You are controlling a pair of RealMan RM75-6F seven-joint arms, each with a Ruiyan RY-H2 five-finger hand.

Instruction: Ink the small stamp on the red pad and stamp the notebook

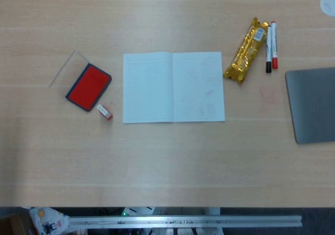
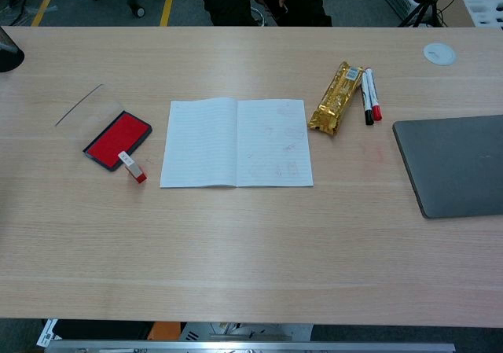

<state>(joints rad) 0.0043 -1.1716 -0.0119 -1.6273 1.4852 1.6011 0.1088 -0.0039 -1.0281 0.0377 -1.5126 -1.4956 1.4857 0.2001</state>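
The head view looks almost straight down on the table [image 1: 167,167] from high above, its near edge and a metal rail [image 1: 183,221] along the bottom of the picture. The chest view sits lower and looks forward at a slant, taking in the far edge and the floor beyond. Both share the notebook [image 1: 174,87], red pad [image 1: 89,86], stamp [image 1: 104,111], gold packet [image 1: 246,51], pens [image 1: 271,45] and laptop [image 1: 312,104].

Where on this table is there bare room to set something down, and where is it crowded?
Bare wood spans the whole near edge below the open white notebook. A narrower gap lies between the gold foil snack packet and the grey laptop. The crowded spot: the small red-and-white stamp against the red ink pad, close to the notebook's left edge.
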